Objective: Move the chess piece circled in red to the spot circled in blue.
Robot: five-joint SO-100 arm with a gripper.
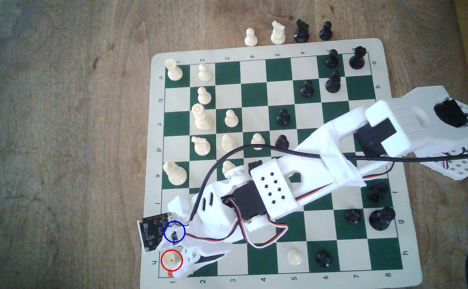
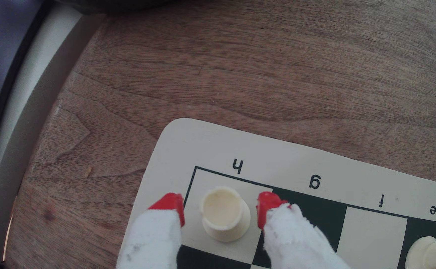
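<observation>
The chess piece, a cream rook (image 1: 171, 260) with a hollow top, stands upright on the cream corner square h1, ringed in red. In the wrist view the rook (image 2: 224, 214) sits between my red fingertips (image 2: 170, 207), with a gap on each side. My gripper (image 2: 219, 209) is open and touches nothing. The blue circle (image 1: 174, 232) marking the spot is drawn over my wrist's camera board, which hides the square beneath. In the wrist view the dark green g square (image 2: 312, 217) beside the rook is bare.
The board's corner (image 2: 175, 134) and the table edge (image 2: 30, 103) lie close by. A tall cream piece (image 1: 175, 172) stands on e1. A cream pawn (image 1: 294, 256) and a black pawn (image 1: 323, 258) share row h. Captured pieces (image 1: 277, 32) stand beyond the far edge.
</observation>
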